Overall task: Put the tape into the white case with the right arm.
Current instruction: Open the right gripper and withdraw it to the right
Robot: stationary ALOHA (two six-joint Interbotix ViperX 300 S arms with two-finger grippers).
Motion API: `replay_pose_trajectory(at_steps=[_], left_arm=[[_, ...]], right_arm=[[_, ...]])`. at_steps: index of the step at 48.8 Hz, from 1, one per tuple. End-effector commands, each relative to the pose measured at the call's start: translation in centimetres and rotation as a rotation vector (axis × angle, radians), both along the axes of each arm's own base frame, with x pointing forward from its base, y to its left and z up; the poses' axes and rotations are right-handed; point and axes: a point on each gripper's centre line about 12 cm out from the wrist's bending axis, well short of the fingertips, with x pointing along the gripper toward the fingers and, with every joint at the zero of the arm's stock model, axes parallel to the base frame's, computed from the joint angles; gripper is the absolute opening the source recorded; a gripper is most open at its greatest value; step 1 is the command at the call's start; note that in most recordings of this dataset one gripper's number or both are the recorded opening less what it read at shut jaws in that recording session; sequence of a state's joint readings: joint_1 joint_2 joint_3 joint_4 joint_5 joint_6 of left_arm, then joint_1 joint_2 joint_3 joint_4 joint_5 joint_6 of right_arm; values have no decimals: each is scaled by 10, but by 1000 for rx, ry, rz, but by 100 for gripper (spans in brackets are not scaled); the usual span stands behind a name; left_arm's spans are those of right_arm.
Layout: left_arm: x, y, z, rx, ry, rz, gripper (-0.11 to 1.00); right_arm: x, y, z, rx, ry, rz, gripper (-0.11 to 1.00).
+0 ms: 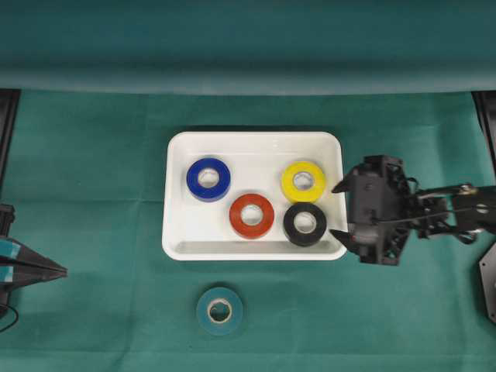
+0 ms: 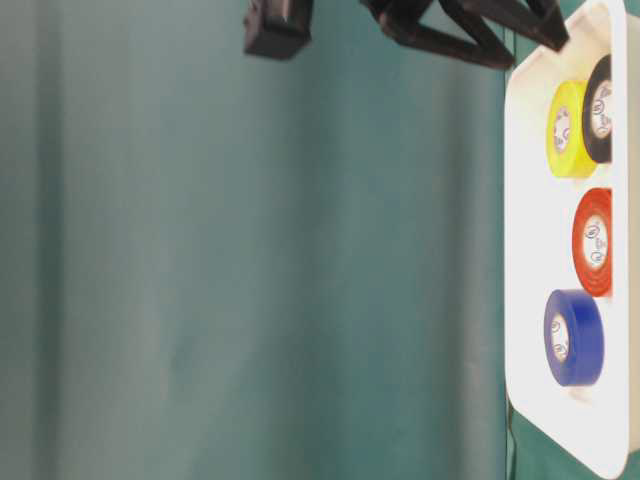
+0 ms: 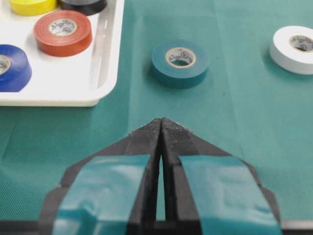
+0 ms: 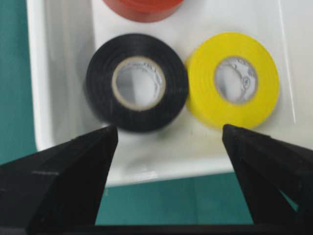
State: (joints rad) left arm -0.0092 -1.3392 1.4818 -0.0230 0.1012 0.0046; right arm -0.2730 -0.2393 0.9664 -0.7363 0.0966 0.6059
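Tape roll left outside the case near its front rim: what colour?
Teal roll, nearly matching the cloth; clearest in the left wrist view.

Green cloth [image 1: 93,194] runs under both pairs of jaws, with a long rolled ridge [image 1: 248,77] across the far edge. Straight ahead of the left jaws sits a teal roll [image 3: 180,61], lying flat, and off to their right a white roll [image 3: 295,49]. Ahead of the right jaws is a yellow roll [image 4: 232,81] towards the right-hand one, a red roll [image 4: 142,7] beyond it, and a blue roll [image 1: 208,179] farthest off.
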Motion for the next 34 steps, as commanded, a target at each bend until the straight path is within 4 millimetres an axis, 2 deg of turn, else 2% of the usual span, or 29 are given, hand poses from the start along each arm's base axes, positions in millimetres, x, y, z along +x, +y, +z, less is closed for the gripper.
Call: replay_pose_trajectory(at_steps=[1,11,21,34], left_arm=[[2,0,4,1,-11,1,0],[1,0,4,1,-12,3,0],[2,0,4,0,-11,3,0],[1,0,4,0,-12,3,0]], right_arm=[[-10,3,10,-2,-42,-3,69],[-47,16,13,5,-96,-2,68],[-74,26,13,-1,-144,11,68],[-87,32,10,8,-161,11,67]])
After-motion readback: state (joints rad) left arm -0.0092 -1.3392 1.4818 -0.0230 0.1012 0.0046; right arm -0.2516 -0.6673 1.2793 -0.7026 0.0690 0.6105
